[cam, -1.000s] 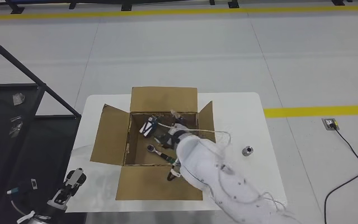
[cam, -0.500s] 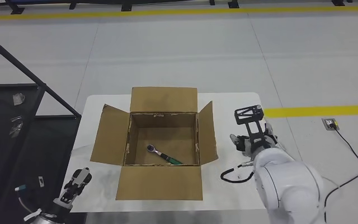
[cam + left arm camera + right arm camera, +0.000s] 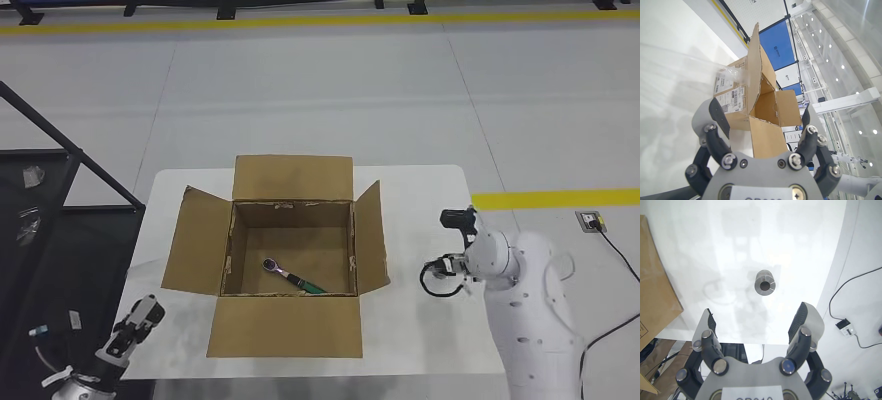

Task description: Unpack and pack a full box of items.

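The box (image 3: 285, 325), brown corrugated cardboard with ragged edges and four flaps folded outward, stands on the smooth white table (image 3: 420, 190) and holds a ratchet wrench (image 3: 291, 274), shiny head and dark green handle, slantwise on its floor. Right of the box, apart from it, a short dull-steel cylinder (image 3: 765, 285) with a round bore stands below the right gripper (image 3: 756, 311), spread and empty. The left gripper (image 3: 760, 108), also spread, sits off the box's near left corner.
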Robot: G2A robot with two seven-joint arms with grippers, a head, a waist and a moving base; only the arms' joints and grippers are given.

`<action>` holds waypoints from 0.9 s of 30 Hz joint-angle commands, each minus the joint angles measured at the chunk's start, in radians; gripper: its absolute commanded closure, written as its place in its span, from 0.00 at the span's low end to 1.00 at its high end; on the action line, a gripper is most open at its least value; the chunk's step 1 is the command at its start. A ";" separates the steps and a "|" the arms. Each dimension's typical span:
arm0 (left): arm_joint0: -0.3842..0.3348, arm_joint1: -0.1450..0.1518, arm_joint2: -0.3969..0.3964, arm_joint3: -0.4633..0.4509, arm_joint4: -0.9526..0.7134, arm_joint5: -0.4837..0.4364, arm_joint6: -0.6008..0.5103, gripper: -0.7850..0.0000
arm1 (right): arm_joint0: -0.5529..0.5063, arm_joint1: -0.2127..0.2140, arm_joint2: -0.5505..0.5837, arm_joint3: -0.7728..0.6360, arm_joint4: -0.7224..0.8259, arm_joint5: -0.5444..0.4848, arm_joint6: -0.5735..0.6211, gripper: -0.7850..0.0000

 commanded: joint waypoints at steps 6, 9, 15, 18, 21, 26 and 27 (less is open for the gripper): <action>-0.015 0.002 -0.003 0.005 -0.003 0.008 -0.009 0.00 | 0.018 0.010 0.032 0.121 0.073 -0.016 -0.052 0.25; -0.019 0.002 0.001 0.005 0.001 0.010 -0.009 0.00 | 0.020 0.013 0.033 0.150 0.095 -0.010 -0.094 0.42; -0.028 0.003 0.008 0.015 0.001 0.018 -0.007 0.00 | 0.056 0.015 0.021 0.217 0.103 0.054 -0.151 0.42; -0.032 0.003 0.006 0.026 -0.008 0.023 -0.005 0.00 | 0.082 0.016 0.010 0.251 0.104 0.078 -0.147 0.36; -0.037 0.003 0.003 0.034 -0.014 0.025 -0.005 0.00 | 0.109 0.017 -0.001 0.284 0.102 0.090 -0.138 0.34; -0.039 0.004 0.000 0.037 -0.020 0.026 -0.007 0.00 | 0.138 0.019 -0.017 0.344 0.115 0.092 -0.147 0.43; -0.039 0.004 -0.001 0.036 -0.021 0.026 -0.008 0.00 | 0.141 0.019 -0.019 0.357 0.119 0.091 -0.152 0.45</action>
